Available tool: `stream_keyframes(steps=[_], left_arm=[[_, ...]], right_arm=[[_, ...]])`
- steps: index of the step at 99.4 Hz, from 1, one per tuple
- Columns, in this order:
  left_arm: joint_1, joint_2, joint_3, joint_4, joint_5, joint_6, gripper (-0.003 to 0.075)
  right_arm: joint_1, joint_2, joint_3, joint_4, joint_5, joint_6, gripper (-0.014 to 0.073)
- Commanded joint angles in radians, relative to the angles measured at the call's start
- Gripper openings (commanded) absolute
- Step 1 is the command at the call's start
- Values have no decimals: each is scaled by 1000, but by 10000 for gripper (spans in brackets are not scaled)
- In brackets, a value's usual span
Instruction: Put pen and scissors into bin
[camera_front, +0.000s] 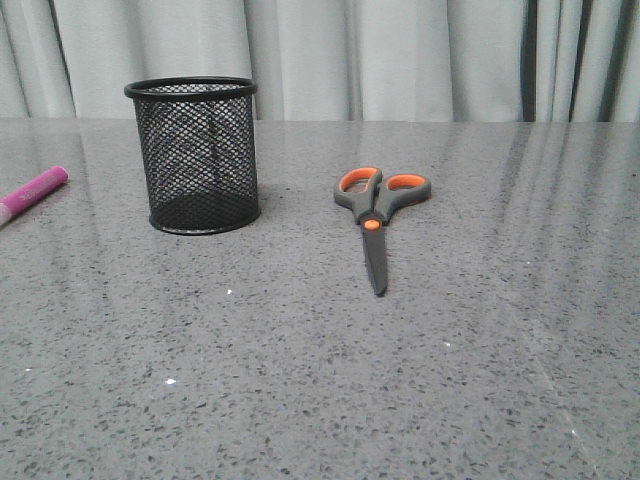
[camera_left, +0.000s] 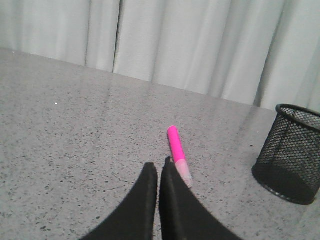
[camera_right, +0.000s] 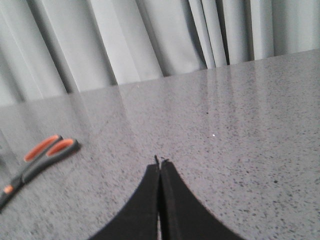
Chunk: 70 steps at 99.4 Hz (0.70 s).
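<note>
Just beyond the closed left gripper (camera_left: 159, 167) lies the pen (camera_left: 178, 154); right gripper (camera_right: 160, 165) closed, empty.

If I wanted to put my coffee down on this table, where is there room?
Plenty. The whole near half of the table, in front of the bin and the scissors, is bare, and so is everything right of the scissors. There is also a gap between bin and scissors. The tightest spot is the left edge, where the pen lies beside the bin.
</note>
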<state>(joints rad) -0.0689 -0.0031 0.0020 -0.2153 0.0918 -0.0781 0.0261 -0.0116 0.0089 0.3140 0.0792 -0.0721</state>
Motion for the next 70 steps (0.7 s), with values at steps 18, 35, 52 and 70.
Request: stream_keyframes(steps=[18, 35, 52, 70], left_arm=[[0, -27, 20, -305, -127, -10, -22], [0, -27, -2, -382, -122, -10, -22], [0, -9, -76, -382, -92, -10, -22], [0, 117, -226, -317, 22, -4, -22]], right_arm=[[-4, -16, 17, 288, -113, -10, -68], [-4, -16, -1, 318, -50, -10, -67], [-4, 1, -54, 318, 11, -10, -66], [-4, 136, -180, 286, 105, -10, -66]])
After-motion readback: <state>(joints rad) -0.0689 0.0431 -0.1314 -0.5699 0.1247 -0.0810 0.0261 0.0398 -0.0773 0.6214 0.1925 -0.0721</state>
